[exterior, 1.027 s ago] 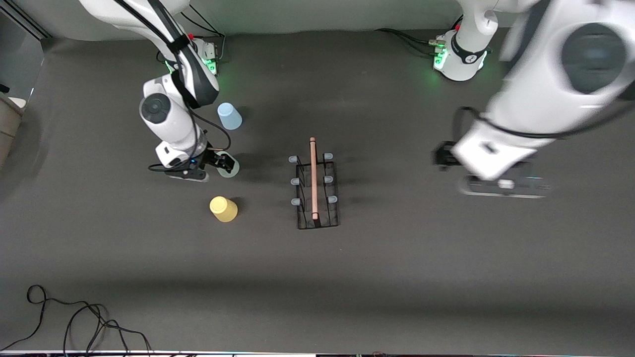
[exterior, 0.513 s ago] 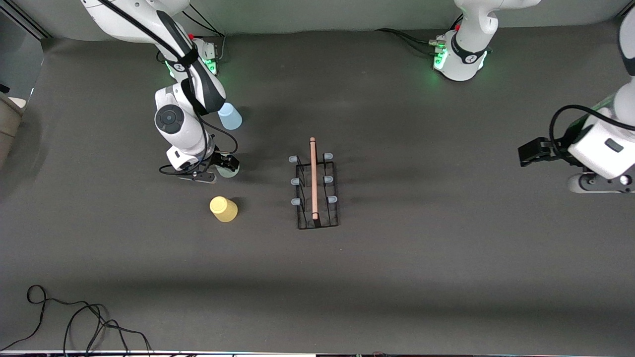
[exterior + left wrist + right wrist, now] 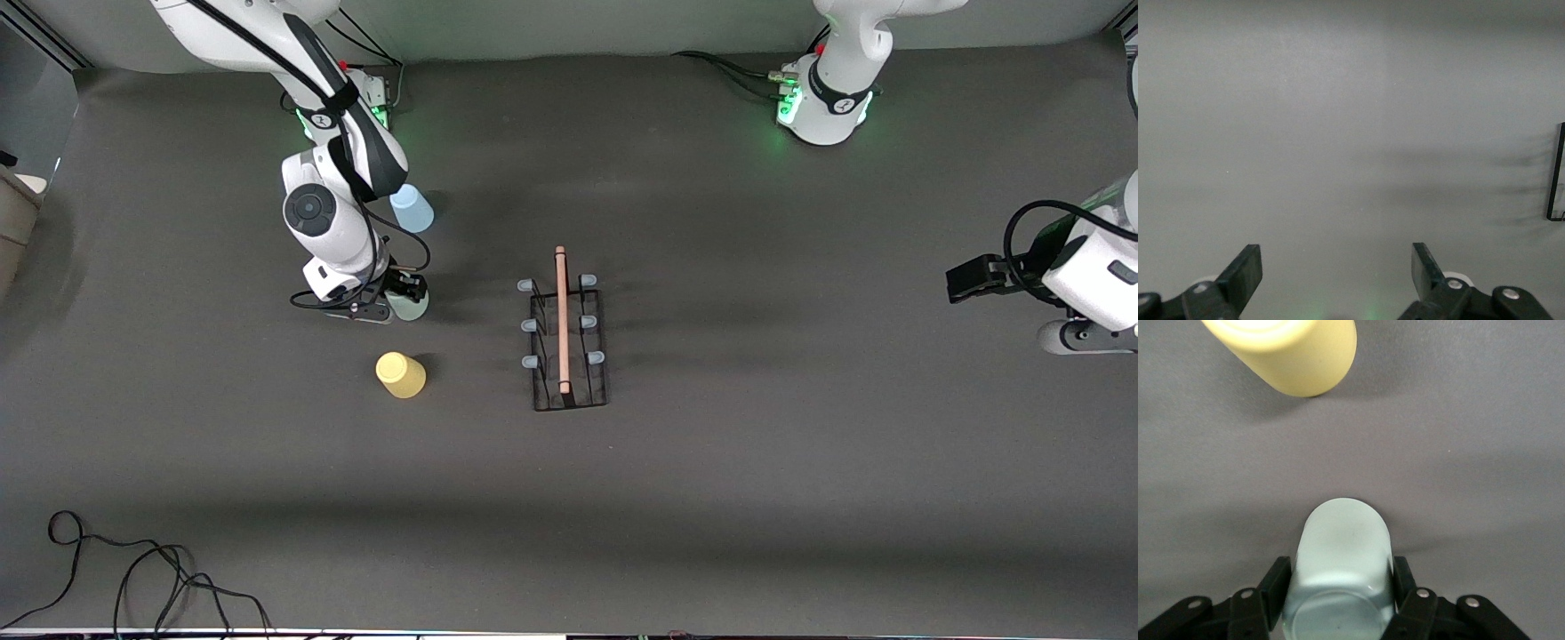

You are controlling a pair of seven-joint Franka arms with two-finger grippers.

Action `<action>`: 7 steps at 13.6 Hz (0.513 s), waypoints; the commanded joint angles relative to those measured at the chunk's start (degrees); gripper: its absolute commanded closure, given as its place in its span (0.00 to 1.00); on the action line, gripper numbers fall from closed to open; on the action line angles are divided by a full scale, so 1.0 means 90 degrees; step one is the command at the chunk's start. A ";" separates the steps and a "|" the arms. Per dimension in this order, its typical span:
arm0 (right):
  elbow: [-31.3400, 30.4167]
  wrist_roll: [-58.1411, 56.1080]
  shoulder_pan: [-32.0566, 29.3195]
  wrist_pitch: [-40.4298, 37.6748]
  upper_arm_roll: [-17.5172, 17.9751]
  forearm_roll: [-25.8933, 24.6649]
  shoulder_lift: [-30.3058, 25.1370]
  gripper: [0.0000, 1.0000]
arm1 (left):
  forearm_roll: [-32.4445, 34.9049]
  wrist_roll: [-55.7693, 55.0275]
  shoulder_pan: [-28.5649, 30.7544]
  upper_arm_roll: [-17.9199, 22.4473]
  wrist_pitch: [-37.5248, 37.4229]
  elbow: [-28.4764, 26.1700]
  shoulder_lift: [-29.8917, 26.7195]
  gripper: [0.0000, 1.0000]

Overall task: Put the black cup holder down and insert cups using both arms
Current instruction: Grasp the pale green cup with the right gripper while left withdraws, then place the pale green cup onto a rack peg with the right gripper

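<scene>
Two grippers over the dark grey table (image 3: 711,498): right gripper (image 3: 1338,583) clasps the pale green cup (image 3: 1338,573), left gripper (image 3: 1337,270) gapes wide.

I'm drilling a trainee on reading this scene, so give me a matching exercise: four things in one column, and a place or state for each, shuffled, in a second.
Things:
1. pale green cup
2. yellow cup
3. light blue cup
4. left gripper

Places or states:
A. open, holding nothing, over bare table at the left arm's end
B. between the fingers of the right gripper
C. free on the table, nearest the front camera of the three cups
D. free on the table, nearest the right arm's base

Pairs: 1-B, 2-C, 3-D, 4-A
</scene>
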 commanded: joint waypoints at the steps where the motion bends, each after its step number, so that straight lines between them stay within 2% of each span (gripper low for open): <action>1: 0.0090 0.0115 0.0078 -0.0689 -0.0041 0.0202 -0.0642 1.00 | 0.0103 0.0103 0.0091 -0.0044 -0.0079 -0.0116 -0.0124 0.00; 3: 0.0528 0.0105 0.0078 -0.1391 -0.0061 0.0524 -0.0897 1.00 | 0.0103 0.0394 -0.0026 0.0130 -0.0100 -0.0233 -0.0261 0.00; 5: 0.1317 0.0134 0.0087 -0.2367 -0.0071 0.0593 -0.0908 1.00 | 0.0055 0.0601 -0.0416 0.0677 -0.0119 -0.0224 -0.0291 0.00; 7: 0.2235 0.0425 0.0087 -0.3325 -0.0042 0.0594 -0.0810 1.00 | 0.0035 0.0738 -0.0563 0.0825 -0.0119 -0.0224 -0.0311 0.00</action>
